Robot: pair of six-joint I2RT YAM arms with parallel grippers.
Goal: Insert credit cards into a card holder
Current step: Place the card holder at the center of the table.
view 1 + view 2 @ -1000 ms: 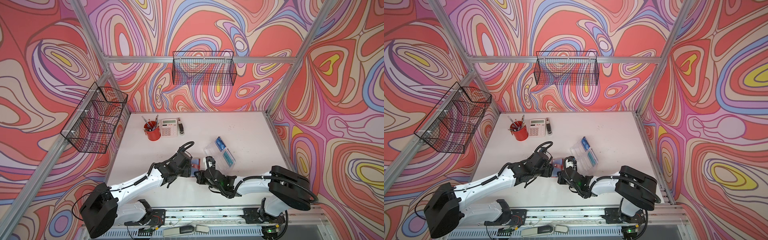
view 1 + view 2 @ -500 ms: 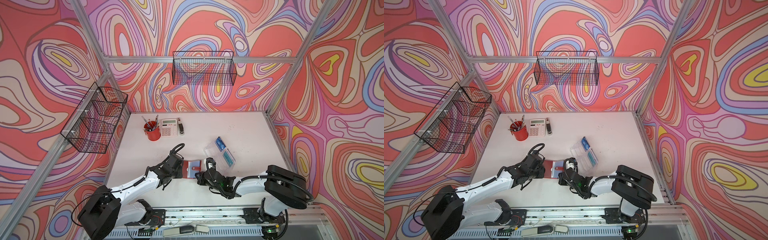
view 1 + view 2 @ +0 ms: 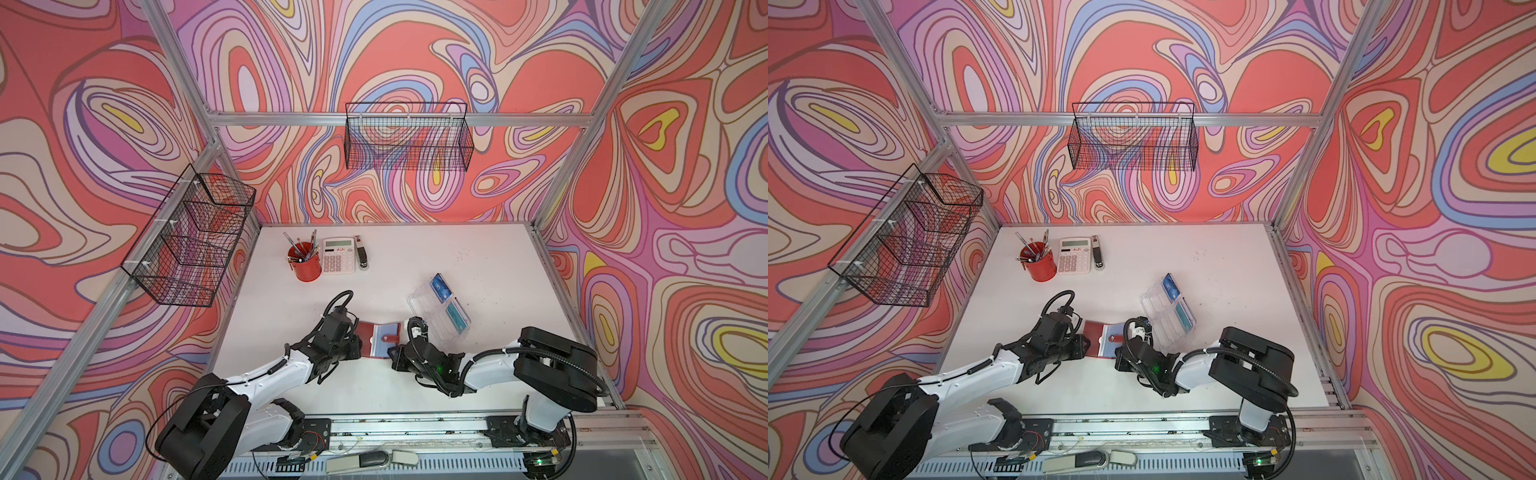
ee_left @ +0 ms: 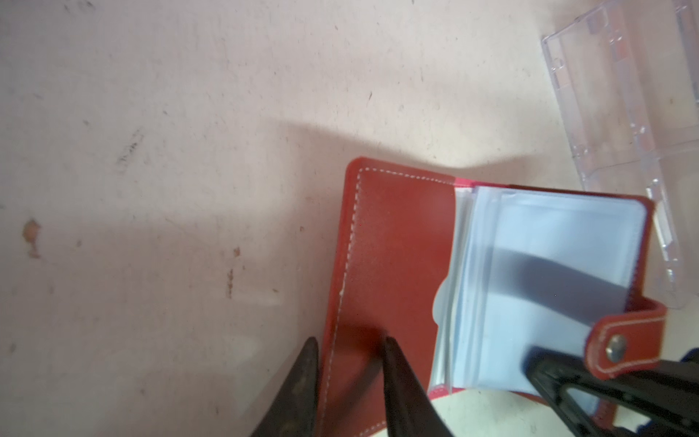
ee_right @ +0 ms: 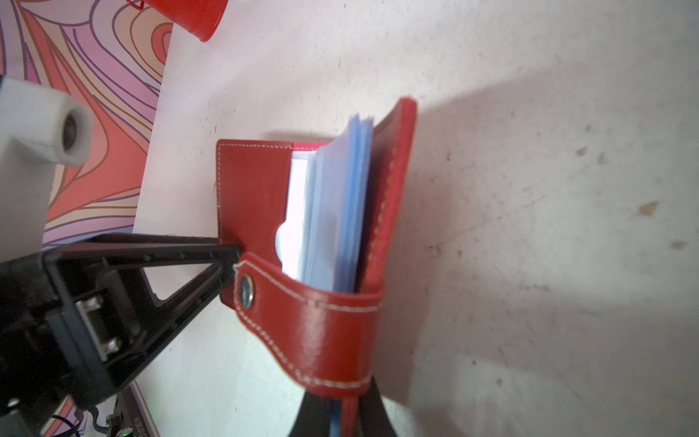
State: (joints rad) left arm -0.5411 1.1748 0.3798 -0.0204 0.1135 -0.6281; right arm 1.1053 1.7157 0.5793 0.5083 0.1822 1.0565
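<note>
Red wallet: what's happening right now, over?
Left gripper open, astride flat cover's edge. Right gripper shut on card holder, one cover raised. Snap tab lies across sleeves. Credit cards in clear stand.

The counter (image 3: 490, 257) is white and flat, with a metal rail along its lower edge. In both top views, three things stand in a row at the upper left of the counter: a red cup (image 3: 306, 266) full of pens, a calculator (image 3: 339, 255) touching it, and a stapler (image 3: 362, 253) just beside that. To the right of the middle lies a clear stand (image 3: 438, 316). Just left of it is the red card holder (image 3: 376, 338), open. One half lies flat on the counter and the other is lifted. Up close, the counter has little brown spots (image 4: 32, 230) and scratches.
</note>
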